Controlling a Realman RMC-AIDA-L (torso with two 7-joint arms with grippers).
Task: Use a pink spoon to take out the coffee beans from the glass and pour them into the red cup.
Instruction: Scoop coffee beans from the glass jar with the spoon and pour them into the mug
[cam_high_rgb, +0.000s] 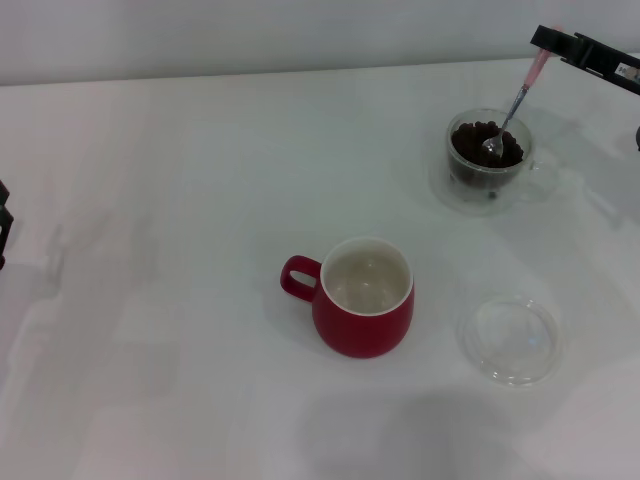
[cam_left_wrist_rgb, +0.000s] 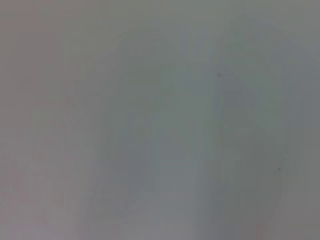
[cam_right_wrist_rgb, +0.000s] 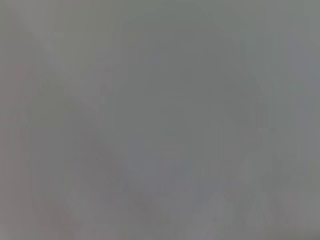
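Observation:
In the head view the red cup (cam_high_rgb: 364, 297) stands upright near the table's middle, its handle toward the left, its off-white inside bare. The glass (cam_high_rgb: 487, 160) stands at the back right and holds a heap of coffee beans (cam_high_rgb: 480, 138). My right gripper (cam_high_rgb: 548, 43) at the top right is shut on the pale handle of the pink spoon (cam_high_rgb: 513, 103). The spoon slants down into the glass, its metal bowl resting on the beans. My left gripper (cam_high_rgb: 3, 225) barely shows at the left edge. Both wrist views show only a blank grey surface.
A flat shallow clear round dish (cam_high_rgb: 509, 338) lies on the white table (cam_high_rgb: 160, 200) to the right of the red cup, in front of the glass. A pale wall runs along the table's far edge.

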